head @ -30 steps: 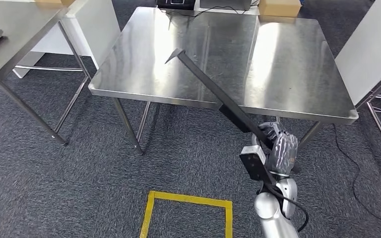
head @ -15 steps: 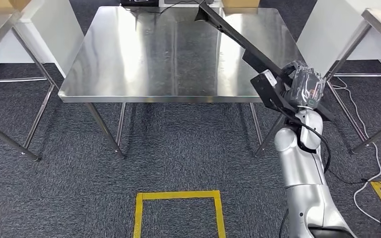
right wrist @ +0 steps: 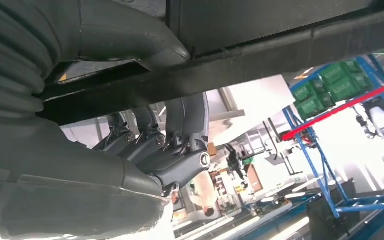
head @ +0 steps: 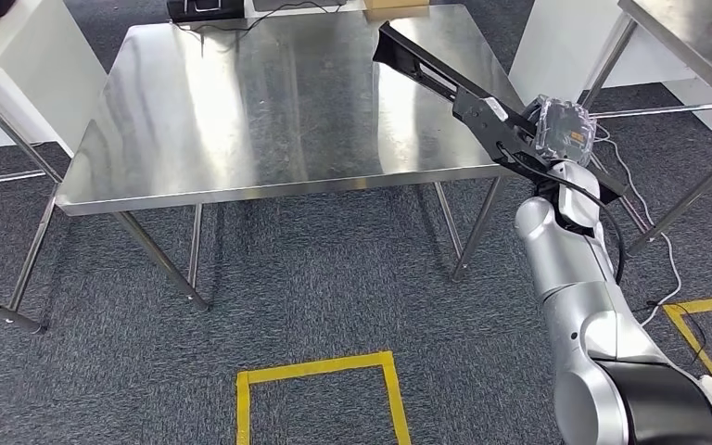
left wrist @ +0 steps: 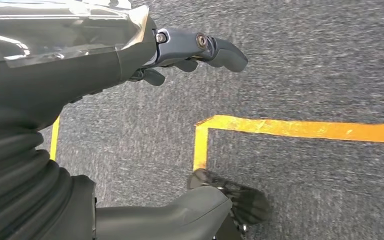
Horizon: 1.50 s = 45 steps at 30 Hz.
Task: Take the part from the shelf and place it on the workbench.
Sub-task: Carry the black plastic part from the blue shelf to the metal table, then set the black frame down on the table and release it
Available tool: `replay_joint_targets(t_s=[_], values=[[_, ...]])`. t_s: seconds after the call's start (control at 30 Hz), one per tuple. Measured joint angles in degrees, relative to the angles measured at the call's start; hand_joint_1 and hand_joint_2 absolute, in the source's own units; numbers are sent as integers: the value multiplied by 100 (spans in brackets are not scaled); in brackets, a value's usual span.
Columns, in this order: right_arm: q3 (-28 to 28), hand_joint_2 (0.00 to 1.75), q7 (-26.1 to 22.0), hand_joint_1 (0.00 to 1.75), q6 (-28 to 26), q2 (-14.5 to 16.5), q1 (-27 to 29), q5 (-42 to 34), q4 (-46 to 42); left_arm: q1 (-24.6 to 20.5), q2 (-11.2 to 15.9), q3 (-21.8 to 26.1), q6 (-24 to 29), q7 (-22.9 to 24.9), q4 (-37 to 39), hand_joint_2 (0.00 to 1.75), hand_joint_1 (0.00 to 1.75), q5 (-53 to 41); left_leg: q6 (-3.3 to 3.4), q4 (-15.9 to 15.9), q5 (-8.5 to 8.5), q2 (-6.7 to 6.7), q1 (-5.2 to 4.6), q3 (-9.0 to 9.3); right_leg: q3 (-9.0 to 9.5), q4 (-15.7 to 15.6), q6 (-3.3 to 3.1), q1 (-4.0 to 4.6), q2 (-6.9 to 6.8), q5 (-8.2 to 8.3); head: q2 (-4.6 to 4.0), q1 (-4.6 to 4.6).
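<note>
The right robot hand (head: 564, 134) grips the long black part (head: 450, 82) above the tabletop (head: 241, 102); the left robot hand (left wrist: 180, 50) hangs open.

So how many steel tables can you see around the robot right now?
3: the big workbench straight ahead, one corner at far left, another at far right. Others may lie outside the picture.

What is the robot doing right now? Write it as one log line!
stage: carrying to workbench | right robot hand: grips long black part over workbench | left robot hand: holds nothing, above carpet | part: not yet set down
</note>
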Motion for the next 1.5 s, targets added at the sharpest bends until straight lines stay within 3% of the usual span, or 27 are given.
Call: replay_joint_targets(t_s=[0.03,0.1,0.17,0.23,0.33,0.4,0.43,0.5,0.53,0.6,0.67,0.73,0.8,0.87,0.93,0.97,1.0,1.07,1.1,1.13,1.17,1.23,1.3,1.33,1.4,1.47,1.5], values=[[1,175,1,175,0,5,-42,13,41,-1,5,1,-18,-18,0,175,0,9,17,-370,157,-11,-2,148,-4,8,14,19,25,-13,0,1],[2,175,11,175,-2,27,-120,52,138,-4,8,2,-84,-82,0,175,0,41,61,-734,243,-24,-14,290,-14,19,72,53,64,-12,0,1],[2,175,28,175,-4,48,-152,84,224,-9,3,2,-133,-132,0,175,0,71,131,-784,226,-10,-23,331,-2,46,146,76,79,14,0,5],[3,175,40,175,-10,57,-168,104,285,-13,-1,4,-148,-156,0,175,0,90,204,-806,228,-2,-16,395,-85,228,175,74,35,-66,0,16],[12,175,42,175,-25,79,-194,131,382,-18,1,8,-183,-183,0,175,0,109,257,-812,203,-4,-13,447,-628,1205,156,54,-25,-429,0,21],[20,175,33,175,-39,84,-191,144,453,-10,1,10,-204,-189,0,175,0,114,258,-810,163,-9,-16,486,-918,1650,188,52,-27,-526,0,23],[24,175,21,175,-47,86,-188,157,486,-4,1,12,-209,-190,0,175,0,115,250,-809,133,-12,-16,523,-906,1548,234,49,-31,-439,0,22],[27,175,-10,175,-72,102,-193,180,535,-1,-1,20,-207,-195,0,175,0,118,216,-811,57,-13,-16,622,-602,781,309,46,-72,-58,0,24],[29,175,-26,175,-93,111,-202,188,555,-2,-2,23,-205,-197,0,175,0,119,190,-811,17,-10,-19,669,-444,386,296,61,-105,77,0,21],[31,175,-42,175,-132,134,-227,194,592,-9,-3,28,-197,-201,0,175,0,126,119,-831,-45,4,-25,728,-252,-32,167,111,-155,147,0,22],[32,175,-47,175,-156,158,-244,208,627,-11,-3,31,-192,-202,0,175,0,143,50,-836,-68,19,-29,786,-172,-66,24,124,-139,94,0,18],[31,175,-47,175,-171,181,-255,224,653,-17,-1,32,-190,-203,0,175,0,160,1,-643,-63,23,-18,713,-57,-101,-61,81,-111,81,0,19],[33,175,-48,175,-177,220,-269,232,676,-26,5,33,-187,-204,0,175,0,165,-39,-59,-118,15,-4,326,59,-117,-136,62,-88,16,0,21],[35,175,-49,175,-181,261,-255,234,704,-20,8,34,-185,-204,0,175,0,168,-76,575,-371,7,-3,-179,174,-117,-183,72,-61,-90,0,15],[35,175,-43,175,-181,284,-220,243,739,-6,14,37,-183,-204,0,175,0,172,-88,681,-571,5,-3,-466,336,-117,-187,84,-30,-223,0,14],[35,175,-38,175,-181,297,-208,253,755,2,19,38,-181,-204,0,175,0,173,-73,479,-502,4,-6,-485,434,-118,-184,93,-16,-298,0,15],[36,175,-31,175,-181,313,-203,264,767,6,25,39,-178,-204,0,175,0,173,-42,149,-269,2,-12,-440,537,-119,-179,102,-6,-375,0,13],[45,175,-19,175,-183,357,-200,298,798,15,43,44,-157,-194,0,175,0,174,54,-584,495,-12,-40,-305,697,-131,-154,125,22,-533,0,15],[51,175,-13,175,-186,382,-204,313,813,14,48,46,-141,-186,0,175,0,176,91,-818,770,-18,-64,-243,757,-155,-127,138,38,-598,0,15],[56,175,-7,175,-190,402,-211,326,826,12,49,48,-123,-178,0,175,0,179,127,-951,913,-21,-85,-196,808,-164,-92,149,53,-630,0,13],[61,175,-2,175,-195,425,-223,335,832,7,44,49,-110,-174,0,175,0,180,157,-988,890,-21,-102,-144,855,-156,-42,162,68,-630,0,9],[61,175,5,175,-201,445,-242,342,831,2,30,52,-99,-171,0,175,0,183,220,-1055,820,-15,-93,5,765,85,51,160,54,-551,0,4],[62,175,5,175,-201,452,-251,344,839,-5,29,53,-98,-170,0,175,0,183,266,-1089,731,-19,-64,157,337,740,118,146,20,-488,0,10],[62,175,6,175,-201,453,-243,343,846,-7,28,53,-98,-169,0,175,0,184,278,-1093,667,-26,-62,221,60,1111,124,129,4,-545,0,12],[62,175,10,175,-201,454,-203,345,867,-2,20,53,-98,-169,0,175,0,184,278,-1093,522,-49,-50,366,-422,1542,82,95,-7,-896,0,15],[62,175,22,175,-201,448,-168,348,885,13,15,54,-96,-169,0,175,0,184,248,-1093,363,-83,-34,554,-606,1352,88,48,-26,-1156,0,18],[62,175,27,175,-199,445,-162,349,892,18,14,55,-94,-169,0,175,0,186,226,-1093,277,-96,-23,660,-602,1050,142,21,-46,-1062,0,19]])
